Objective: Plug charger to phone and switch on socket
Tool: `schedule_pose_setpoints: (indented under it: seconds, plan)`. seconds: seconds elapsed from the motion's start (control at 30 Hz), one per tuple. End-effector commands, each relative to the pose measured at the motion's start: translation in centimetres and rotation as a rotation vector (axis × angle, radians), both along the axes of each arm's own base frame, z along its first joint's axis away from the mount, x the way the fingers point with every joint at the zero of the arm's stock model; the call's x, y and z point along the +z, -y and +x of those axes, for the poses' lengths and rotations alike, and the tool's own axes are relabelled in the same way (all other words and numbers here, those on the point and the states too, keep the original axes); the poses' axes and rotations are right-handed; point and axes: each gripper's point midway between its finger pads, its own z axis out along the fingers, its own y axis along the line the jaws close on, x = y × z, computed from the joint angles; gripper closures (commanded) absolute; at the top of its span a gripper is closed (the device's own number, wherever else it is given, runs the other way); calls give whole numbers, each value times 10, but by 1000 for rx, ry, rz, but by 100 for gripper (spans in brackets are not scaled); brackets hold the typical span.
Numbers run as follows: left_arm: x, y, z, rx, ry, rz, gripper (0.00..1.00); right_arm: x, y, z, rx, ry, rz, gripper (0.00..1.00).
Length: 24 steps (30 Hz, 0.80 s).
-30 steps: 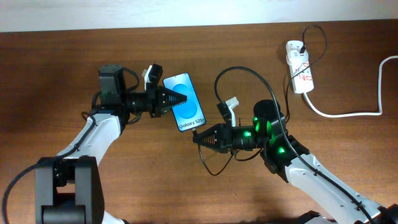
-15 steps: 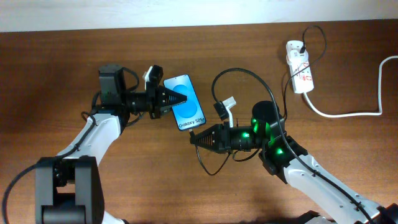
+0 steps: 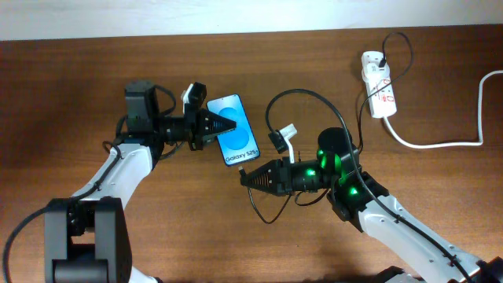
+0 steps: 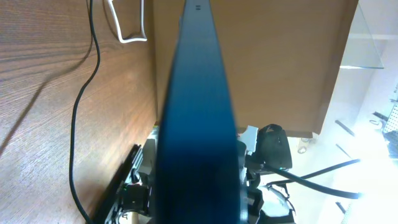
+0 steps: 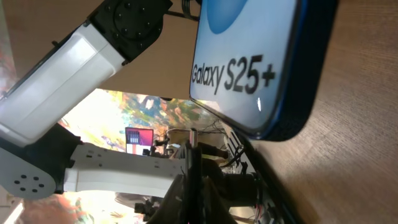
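left gripper [image 3: 214,126]: jaws are clamping the left long side of the phone [image 3: 238,141], holding it slanted over the bench [image 3: 78,71]
phone axis: long axis is running upper-left to lower-right; the "Galaxy S25+" short end is facing the right arm
key relation: the phone's lower short end is lying just up-left of the right jaws, nearly in line with them; the right arm is the nearer one to that end
right gripper [image 3: 248,178]: jaws are together, apparently pinching the charger [image 3: 308,90] by its plug tip; the wrist view is too dark to be sure
plug gap: the tip is sitting near the phone's edge, not seated yet
socket [image 3: 379,85]: lying far right, well apart from both arms, not yet switched
change: the right gripper is holding nearly still; the cable loop is shifting slightly left; the left gripper is staying put
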Motion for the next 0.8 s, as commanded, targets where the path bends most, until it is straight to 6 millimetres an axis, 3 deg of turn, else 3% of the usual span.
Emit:
schedule_pose_setpoints:
  seconds: [0.0, 0.43, 0.77]
  plan:
    - [8, 0, -4, -34, 54, -23, 100, -2, -2, -6, 33, 16, 4, 96]
    - [15, -18, 1, -19, 105, -44, 100, -4, -1, -1, -9, -50, -7, 96]
    - [15, -18, 1, -19, 86, -45, 100, -7, -1, 9, -67, -38, -25, 96]
